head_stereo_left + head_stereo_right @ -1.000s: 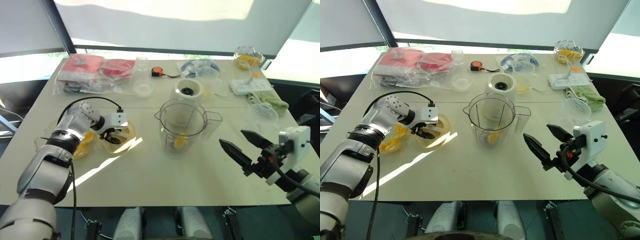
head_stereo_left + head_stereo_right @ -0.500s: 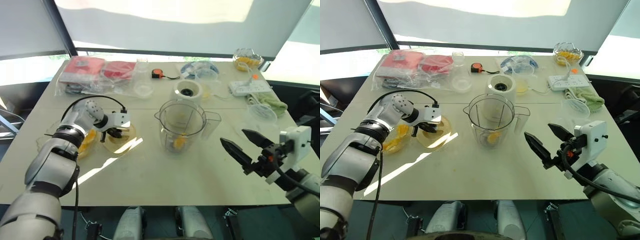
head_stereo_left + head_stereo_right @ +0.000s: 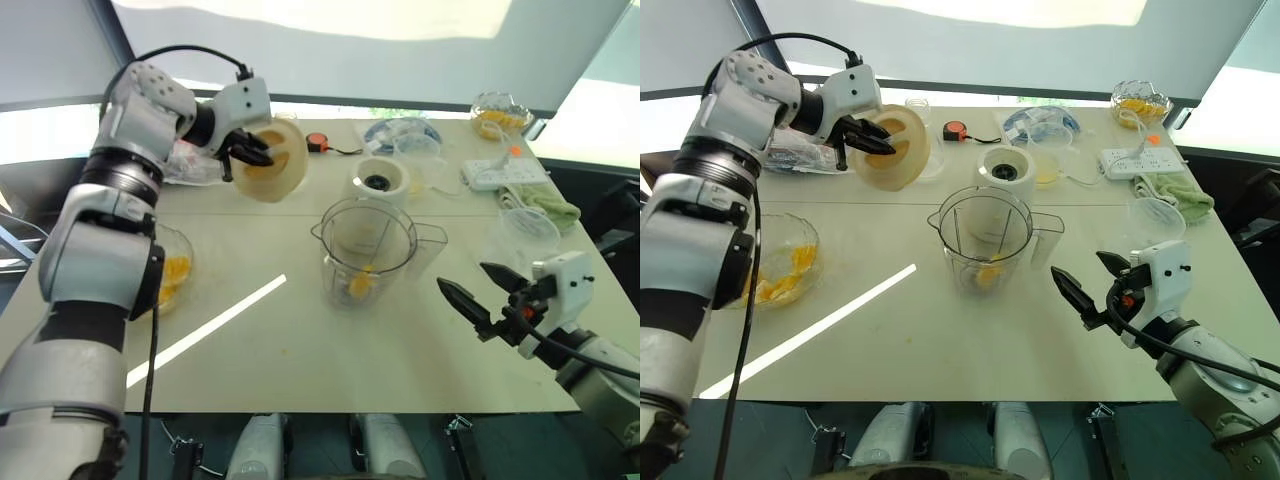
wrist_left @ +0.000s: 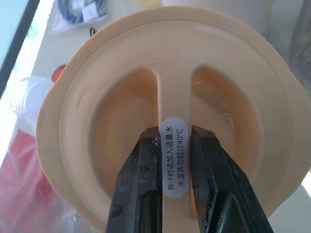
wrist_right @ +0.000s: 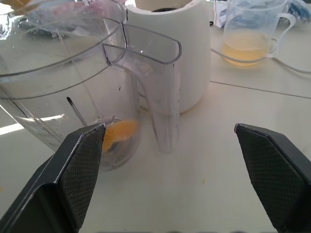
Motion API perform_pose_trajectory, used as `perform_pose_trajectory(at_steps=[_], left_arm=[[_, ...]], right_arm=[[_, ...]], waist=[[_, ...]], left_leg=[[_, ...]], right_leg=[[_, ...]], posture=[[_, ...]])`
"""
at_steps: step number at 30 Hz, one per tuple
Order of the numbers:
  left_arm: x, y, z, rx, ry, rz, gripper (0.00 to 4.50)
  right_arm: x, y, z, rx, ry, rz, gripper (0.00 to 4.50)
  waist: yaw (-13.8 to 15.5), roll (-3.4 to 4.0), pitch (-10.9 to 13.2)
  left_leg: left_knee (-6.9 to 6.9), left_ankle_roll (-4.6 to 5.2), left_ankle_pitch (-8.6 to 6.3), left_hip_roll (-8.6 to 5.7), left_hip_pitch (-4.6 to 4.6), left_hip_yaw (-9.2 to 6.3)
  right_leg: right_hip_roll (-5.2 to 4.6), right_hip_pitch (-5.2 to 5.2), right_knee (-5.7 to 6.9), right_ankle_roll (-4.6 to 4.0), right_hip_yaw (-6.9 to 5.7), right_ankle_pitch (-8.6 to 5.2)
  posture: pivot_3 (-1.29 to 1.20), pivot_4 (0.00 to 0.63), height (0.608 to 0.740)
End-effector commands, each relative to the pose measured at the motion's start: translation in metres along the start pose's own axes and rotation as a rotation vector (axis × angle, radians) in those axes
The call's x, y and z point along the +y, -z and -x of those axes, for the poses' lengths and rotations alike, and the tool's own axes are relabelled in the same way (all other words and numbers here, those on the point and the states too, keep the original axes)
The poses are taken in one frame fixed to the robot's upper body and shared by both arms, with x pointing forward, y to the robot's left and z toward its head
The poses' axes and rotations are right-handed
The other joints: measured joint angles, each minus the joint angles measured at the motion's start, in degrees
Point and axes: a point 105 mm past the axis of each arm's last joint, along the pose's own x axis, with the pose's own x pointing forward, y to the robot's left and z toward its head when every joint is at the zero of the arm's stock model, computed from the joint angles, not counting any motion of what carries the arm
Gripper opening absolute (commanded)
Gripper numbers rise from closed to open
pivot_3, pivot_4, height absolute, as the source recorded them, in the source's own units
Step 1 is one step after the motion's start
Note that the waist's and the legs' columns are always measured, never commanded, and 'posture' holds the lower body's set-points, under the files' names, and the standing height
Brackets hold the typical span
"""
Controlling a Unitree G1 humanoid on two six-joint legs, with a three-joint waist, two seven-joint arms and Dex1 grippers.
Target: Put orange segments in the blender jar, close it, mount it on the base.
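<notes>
Closing step in hand. Left gripper (image 4: 176,145) pinches centre rib of pale yellow lid (image 3: 268,165), held aloft far-left of blender jar (image 3: 366,250). Jar stands mid-table, open, orange segments (image 5: 120,131) at bottom; base (image 3: 378,182) just behind it. Right gripper (image 3: 484,294) spread wide, near-right of jar. Next: carry lid over jar mouth, level it, press down.

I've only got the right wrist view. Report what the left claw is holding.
Observer: The left claw is shut on the centre rib of the pale yellow lid.
Operator: Give me its position against the jar.
Observer: The lid hangs tilted in the air, left of and beyond the blender jar, not over it.
Operator: Tell me where the spare fruit is.
Observer: Orange segments lie in a clear bowl near the left edge of the table.
</notes>
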Motion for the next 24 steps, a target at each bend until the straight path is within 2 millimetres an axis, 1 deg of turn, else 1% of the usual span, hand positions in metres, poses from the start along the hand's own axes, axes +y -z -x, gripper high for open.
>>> perform_pose_trajectory(at_steps=[1,4,6,9,11,13,15,17,19,22,24], left_arm=[[-0.002,-0.057,0.022,-0.078,0.062,-0.151,0.23],[-0.016,-0.094,0.025,-0.127,0.171,-0.23,0.23],[-0.026,-0.115,0.021,-0.152,0.224,-0.267,0.23],[-0.04,-0.134,0.008,-0.155,0.287,-0.33,0.23],[-0.051,-0.136,-0.002,-0.131,0.334,-0.386,0.23],[-0.062,-0.133,-0.016,-0.104,0.386,-0.428,0.23],[-0.072,-0.131,-0.029,-0.086,0.436,-0.46,0.23],[-0.081,-0.131,-0.038,-0.085,0.479,-0.489,0.23],[-0.086,-0.132,-0.041,-0.087,0.502,-0.5,0.23],[-0.101,-0.142,-0.047,-0.098,0.564,-0.503,0.23],[-0.107,-0.144,-0.048,-0.094,0.591,-0.513,0.23]], right_arm=[[-0.008,-0.002,-0.002,-0.008,0.015,0.025,4.5],[-0.008,0.002,-0.008,0.007,-0.023,0.025,4.5],[-0.008,0.0,-0.013,0.0,-0.038,0.027,4.5],[-0.006,-0.005,-0.016,-0.026,-0.057,0.027,4.5],[-0.009,-0.007,-0.018,-0.039,-0.039,0.039,4.5],[-0.013,-0.009,-0.02,-0.051,-0.009,0.05,4.5],[-0.012,-0.011,-0.022,-0.064,-0.001,0.05,4.5],[-0.009,-0.011,-0.023,-0.067,-0.003,0.049,4.5],[-0.007,-0.011,-0.023,-0.067,-0.004,0.05,4.5],[-0.003,-0.008,-0.021,-0.057,0.005,0.05,4.5],[-0.001,-0.006,-0.02,-0.054,0.009,0.046,4.5]], waist=[[0.25,-0.02,0.01],[0.62,-0.03,0.02],[0.55,-0.02,0.01],[0.24,0.01,0.01],[-0.16,0.04,0.04],[-0.61,0.06,0.06],[-0.77,0.06,0.06],[-0.82,0.07,0.06],[-0.91,0.09,0.11],[-0.91,0.14,0.14],[-0.87,0.15,0.14]], left_leg=[[0.01,0.0,0.0,0.0,0.0,0.0],[0.07,0.0,0.0,0.0,-0.07,0.03],[0.08,0.0,0.0,-0.01,-0.08,0.04],[0.09,0.02,-0.01,0.01,-0.08,0.08],[0.08,0.05,-0.03,0.06,-0.05,0.07],[0.08,0.05,-0.03,0.08,-0.05,0.05],[0.08,0.05,-0.03,0.09,-0.02,0.02],[0.09,0.05,-0.03,0.08,0.0,0.02],[0.09,0.05,-0.03,0.08,0.01,0.02],[0.1,0.05,-0.03,0.07,-0.03,0.04],[0.1,0.05,-0.03,0.07,-0.05,0.02]], right_leg=[[-0.01,0.0,0.0,0.0,0.0,0.0],[-0.09,0.02,-0.09,-0.02,0.01,-0.01],[-0.1,0.08,-0.23,-0.09,0.02,-0.05],[-0.11,0.09,-0.31,-0.02,0.11,-0.01],[-0.08,0.08,-0.26,-0.01,0.12,-0.01],[-0.05,0.01,-0.12,0.0,0.13,-0.01],[-0.04,-0.02,0.05,0.04,0.12,-0.03],[-0.04,-0.02,0.11,0.04,0.12,-0.03],[-0.04,-0.05,0.18,0.03,0.13,-0.04],[-0.03,-0.14,0.22,0.03,0.18,-0.04],[-0.02,-0.15,0.23,0.04,0.17,-0.05]], posture=[[0.0,0.15,0.74],[0.0,0.15,0.74],[0.0,0.15,0.74],[0.0,0.15,0.74],[0.0,0.15,0.74],[0.0,0.15,0.74],[0.0,0.15,0.74],[0.0,0.15,0.74],[0.0,0.15,0.74],[0.0,0.15,0.74],[0.0,0.15,0.74]])
